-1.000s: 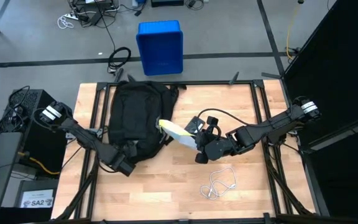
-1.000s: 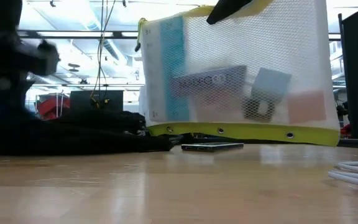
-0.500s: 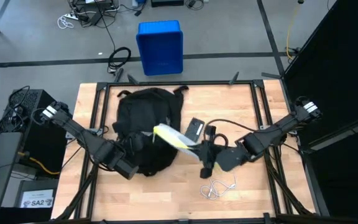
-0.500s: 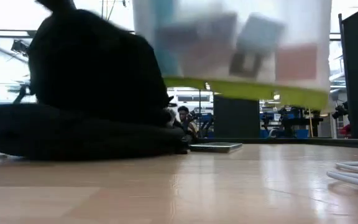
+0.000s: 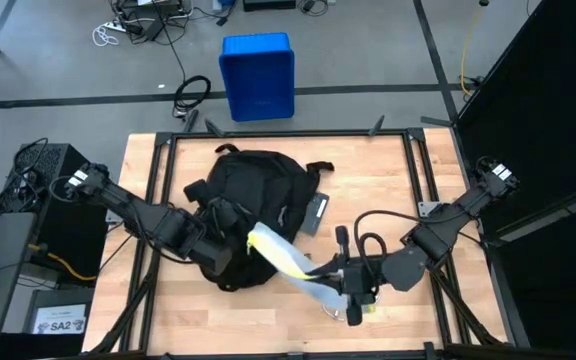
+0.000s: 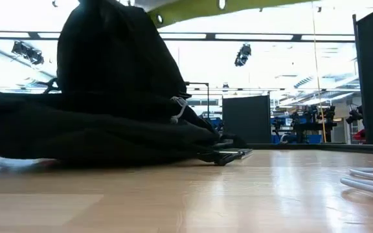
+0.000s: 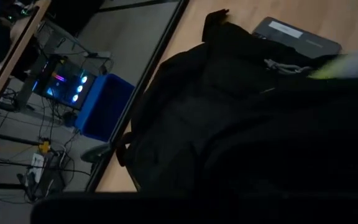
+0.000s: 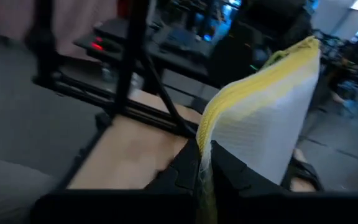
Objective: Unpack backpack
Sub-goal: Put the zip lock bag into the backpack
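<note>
One pouch (image 5: 286, 262) hangs clamped in the right tool (image 5: 349, 290); left tool (image 5: 216, 252) pinches the backpack (image 5: 253, 195). Next: set it on the table (image 5: 388, 190).

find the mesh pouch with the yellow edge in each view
High view: pouch lower centre, running from the backpack to the right gripper, which is shut on it.
Low view: only its yellow edge along the top.
Left wrist view: a pale blur at the right edge.
Right wrist view: fills the centre, pinched in the gripper.
Shared landmark: the backpack, except in the right wrist view.
</note>
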